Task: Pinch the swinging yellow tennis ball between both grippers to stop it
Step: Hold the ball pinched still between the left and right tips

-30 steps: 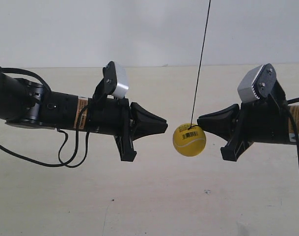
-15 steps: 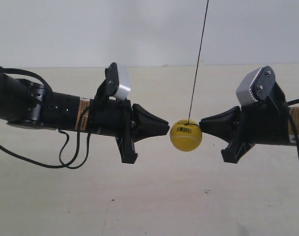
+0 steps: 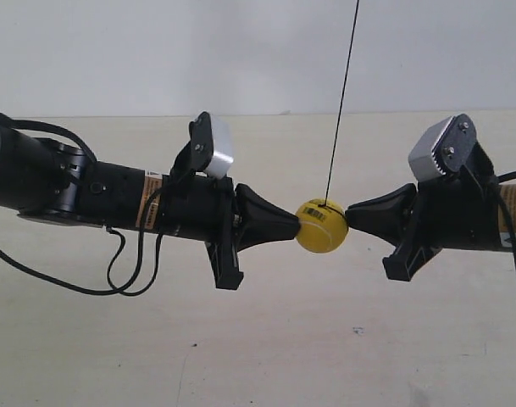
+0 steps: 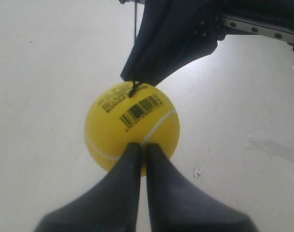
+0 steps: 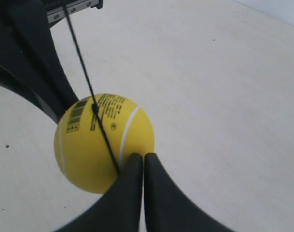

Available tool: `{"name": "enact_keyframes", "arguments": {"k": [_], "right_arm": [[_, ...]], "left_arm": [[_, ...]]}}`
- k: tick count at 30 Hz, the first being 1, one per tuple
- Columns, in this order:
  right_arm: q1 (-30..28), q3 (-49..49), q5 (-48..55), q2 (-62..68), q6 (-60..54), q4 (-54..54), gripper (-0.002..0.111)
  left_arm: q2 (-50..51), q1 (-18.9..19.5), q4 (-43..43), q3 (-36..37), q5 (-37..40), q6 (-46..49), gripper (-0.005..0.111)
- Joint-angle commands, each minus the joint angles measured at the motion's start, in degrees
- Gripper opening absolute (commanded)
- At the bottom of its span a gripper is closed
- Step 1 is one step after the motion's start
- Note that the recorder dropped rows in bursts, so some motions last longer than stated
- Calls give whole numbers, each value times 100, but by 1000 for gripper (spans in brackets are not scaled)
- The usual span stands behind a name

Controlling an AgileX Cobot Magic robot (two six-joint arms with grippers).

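The yellow tennis ball (image 3: 322,227) hangs on a thin dark string (image 3: 342,93) between two black cone-pointed grippers. The tip (image 3: 296,226) of the arm at the exterior view's left touches one side of it. The tip (image 3: 349,217) of the arm at the exterior view's right touches the other side. In the left wrist view my left gripper (image 4: 143,145) is shut, its point against the ball (image 4: 132,123), with the other gripper (image 4: 171,43) beyond. My right gripper (image 5: 143,155) is shut too and presses the ball (image 5: 89,145) near its white seam.
A pale tabletop (image 3: 266,348) lies well below the arms and a white wall (image 3: 156,51) stands behind. Black cables (image 3: 113,271) loop under the arm at the exterior view's left. A grey-white camera box (image 3: 217,148) (image 3: 440,144) sits on each arm.
The arm at the exterior view's left has pushed toward the ball. The ball swung left and rose a little. It now sits touching both tips.
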Motion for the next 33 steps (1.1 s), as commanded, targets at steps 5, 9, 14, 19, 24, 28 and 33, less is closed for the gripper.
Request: {"name": "enact_keyframes", "arguments": {"k": [5, 9, 14, 19, 24, 28, 33], "right_arm": [[3, -35, -143, -5, 40, -95, 0], [3, -35, -143, -5, 40, -95, 0], [3, -35, -143, -5, 40, -95, 0], [3, -35, -132, -5, 36, -95, 0], [3, -35, -121, -5, 10, -95, 0], [3, -35, -53, -5, -83, -95, 0], [3, -35, 76, -28, -96, -82, 0]], "left_arm": [[-1, -69, 9, -42, 8, 37, 5], [-1, -69, 9, -42, 8, 37, 5], [-1, -69, 9, -42, 8, 48, 5], [-1, -69, 9, -42, 80, 46, 5], [-1, -69, 9, -42, 127, 46, 5], [-1, -58, 9, -42, 321, 46, 5], [-1, -58, 9, -42, 330, 46, 5]]}}
